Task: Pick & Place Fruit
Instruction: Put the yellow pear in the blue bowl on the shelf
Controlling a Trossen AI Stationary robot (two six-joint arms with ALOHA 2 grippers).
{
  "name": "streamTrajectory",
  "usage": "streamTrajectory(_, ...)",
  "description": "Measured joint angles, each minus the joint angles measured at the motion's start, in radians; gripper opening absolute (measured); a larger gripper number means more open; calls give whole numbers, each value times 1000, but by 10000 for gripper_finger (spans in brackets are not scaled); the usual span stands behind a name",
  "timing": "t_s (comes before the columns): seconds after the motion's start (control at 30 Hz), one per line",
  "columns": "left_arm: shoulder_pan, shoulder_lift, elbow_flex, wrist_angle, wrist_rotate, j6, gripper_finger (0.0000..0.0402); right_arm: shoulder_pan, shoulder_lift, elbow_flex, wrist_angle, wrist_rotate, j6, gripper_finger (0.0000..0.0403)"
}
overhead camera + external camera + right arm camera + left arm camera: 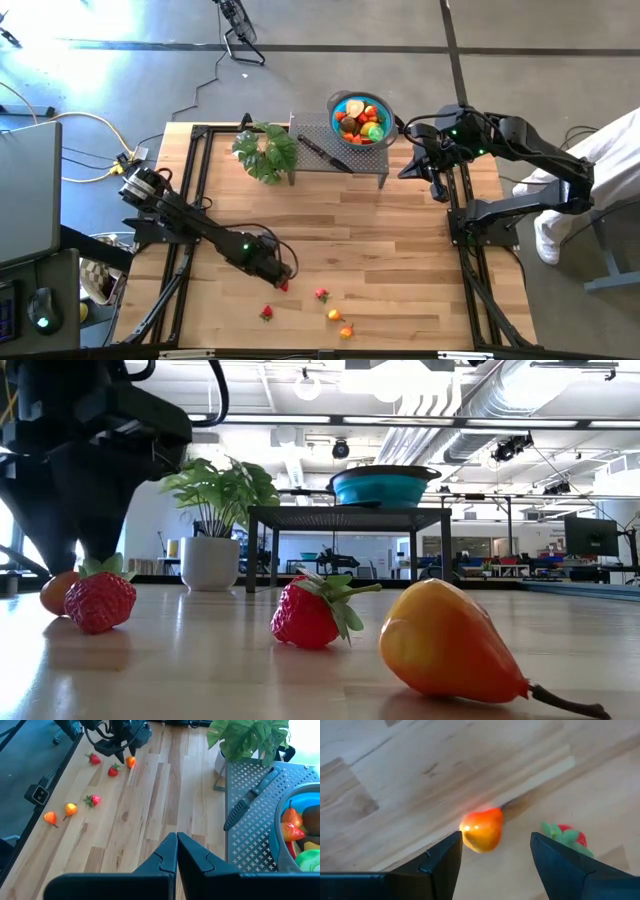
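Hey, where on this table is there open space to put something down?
The wide wood stretch between the metal rack and the loose fruit is bare, reaching the right arm's base. Crowded: the front edge around the left gripper, and the rack with plant, knife and blue bowl.

1. The tabletop (400, 250) is showing pale wood planks with a smooth, softly shining finish.
2. The orange pear-shaped fruit (445, 643) is looking like glossy plastic.
3. The strawberries (305, 613) are showing a dimpled, matt skin.
4. The rack (255, 827) is looking like perforated grey metal.
5. The left tool (492, 862) is showing matt black fingers.
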Motion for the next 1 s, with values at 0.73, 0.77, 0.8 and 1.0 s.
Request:
streamTrajectory(0.73,74,2,-1,-3,84,420,229,0,0,0,0,5,4,4)
streamTrajectory(0.77,83,2,-1,3,79,435,229,0,0,0,0,5,4,4)
streamTrajectory(0.8,93,2,-1,6,79,454,229,0,0,0,0,6,4,4)
streamTrajectory(1.0,140,2,-1,54,134,562,229,0,0,0,-1,8,4,4)
